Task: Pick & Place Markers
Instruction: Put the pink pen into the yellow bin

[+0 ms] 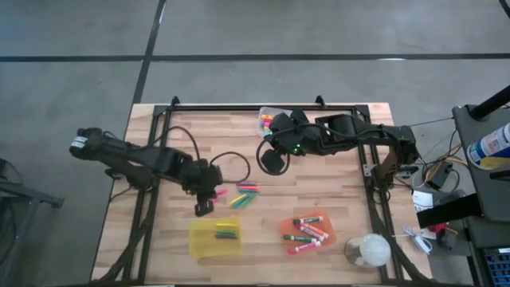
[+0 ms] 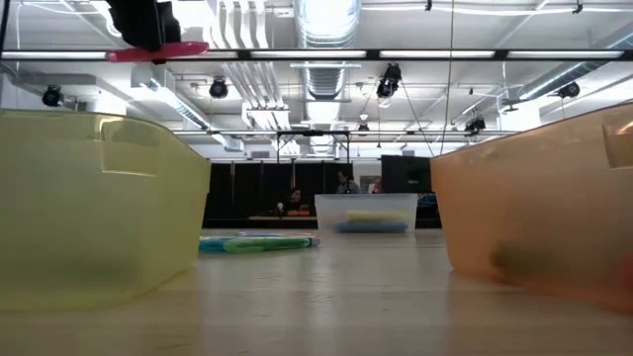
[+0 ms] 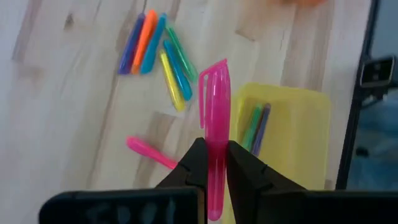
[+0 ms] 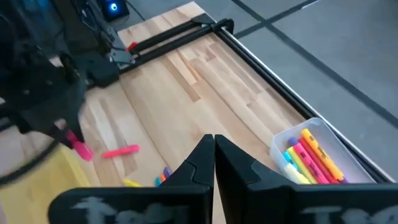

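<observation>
Two arms share the wooden tabletop (image 1: 255, 159), and we start with that slatted surface, which fills the middle of the high view. On it we count three bins: a yellow bin (image 1: 213, 239) at about seven o'clock, an orange bin (image 1: 307, 231) at about five o'clock, and a clear bin (image 1: 271, 121) at twelve o'clock.

The left end effector (image 3: 213, 163) hangs above the tabletop between the loose markers and the yellow bin, its fingers pinched narrow around a neon pink highlighter (image 3: 215, 124). This is a smooth, translucent barrel with a clipped cap at the far end, held partway along its length so the capped end sticks out over the yellow bin's rim. The right end effector (image 4: 213, 152) is up near the clear bin, fingers pressed together on nothing.

Near the centre we see a loose cluster of markers (image 3: 158, 53), six that we can count: purple, orange, blue, yellow, another blue and a green. A single pink marker (image 3: 149, 151) lies apart from them at about nine o'clock of the cluster in the high view. The yellow bin holds three we can tell, yellow, green and purple (image 3: 256, 127). The orange bin carries several white-barrelled markers (image 1: 307, 231); their exact count is unclear. The clear bin holds yellow and orange highlighters (image 4: 311, 155).
</observation>
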